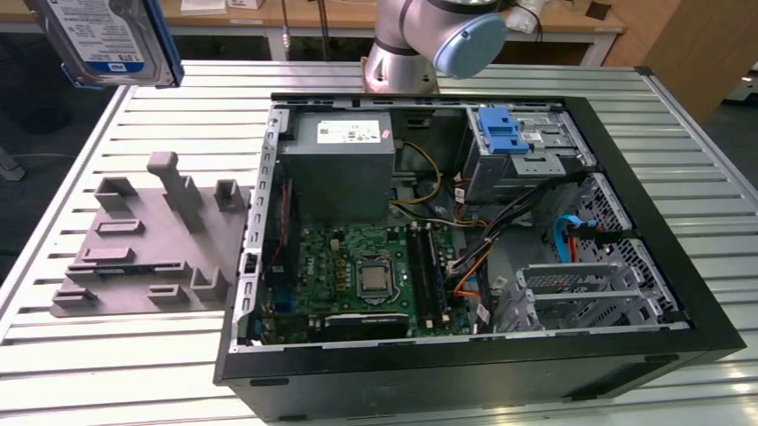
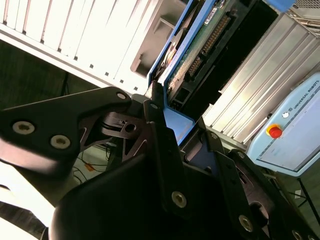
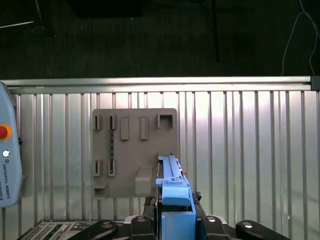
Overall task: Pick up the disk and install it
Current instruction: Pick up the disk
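1. The disk (image 1: pixel 105 40) is being held in the air, well above the table (image 1: pixel 119 364), toward the table's far corner on the exterior view's left — no part of it is touching the table.
2. The disk is being clamped by the gripper (image 2: pixel 167 117); in both wrist views the black fingers (image 3: pixel 142 222) are being pressed against the disk's blue side rails, so the claw is being kept clenched on it.
3. In the first wrist view the disk (image 3: pixel 172 185) is being presented edge-on, upright, in line with one corner of the grey fixture plate (image 3: pixel 135 150) lying below it.
4. In the second wrist view the disk's (image 2: pixel 200 45) green circuit-board face is being shown.
5. The fixture plate (image 1: pixel 142 248) is lying near the table edge on the exterior view's left, just beside the open computer case (image 1: pixel 474 377).
6. The case is lying on its side — its open bay is facing upward, with a blue latch (image 1: pixel 503 133) at its far corner.
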You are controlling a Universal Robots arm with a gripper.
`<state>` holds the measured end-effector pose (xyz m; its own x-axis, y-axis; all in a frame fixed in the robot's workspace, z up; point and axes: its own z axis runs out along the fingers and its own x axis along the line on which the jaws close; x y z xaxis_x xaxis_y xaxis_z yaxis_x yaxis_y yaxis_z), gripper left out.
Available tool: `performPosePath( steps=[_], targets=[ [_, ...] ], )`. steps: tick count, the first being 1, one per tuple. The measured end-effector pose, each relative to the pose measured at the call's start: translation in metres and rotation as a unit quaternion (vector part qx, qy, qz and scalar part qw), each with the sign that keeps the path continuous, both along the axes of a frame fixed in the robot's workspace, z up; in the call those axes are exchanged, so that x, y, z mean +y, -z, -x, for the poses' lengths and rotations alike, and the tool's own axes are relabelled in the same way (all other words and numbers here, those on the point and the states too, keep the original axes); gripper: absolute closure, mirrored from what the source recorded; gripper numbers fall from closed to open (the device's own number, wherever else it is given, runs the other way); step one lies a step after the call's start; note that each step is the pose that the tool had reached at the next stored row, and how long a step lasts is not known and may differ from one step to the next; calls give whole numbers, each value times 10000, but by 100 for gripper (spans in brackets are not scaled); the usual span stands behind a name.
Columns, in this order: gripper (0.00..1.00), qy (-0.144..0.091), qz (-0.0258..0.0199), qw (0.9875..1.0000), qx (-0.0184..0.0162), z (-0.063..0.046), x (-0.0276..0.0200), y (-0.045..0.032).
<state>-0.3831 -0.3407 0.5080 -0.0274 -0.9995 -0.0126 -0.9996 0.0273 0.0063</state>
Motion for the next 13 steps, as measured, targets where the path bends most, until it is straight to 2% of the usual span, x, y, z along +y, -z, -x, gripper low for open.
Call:
performPosePath(
  steps=[13],
  targets=[
    [64, 0, 0, 10000, 0, -104, 0, 0]
  ],
)
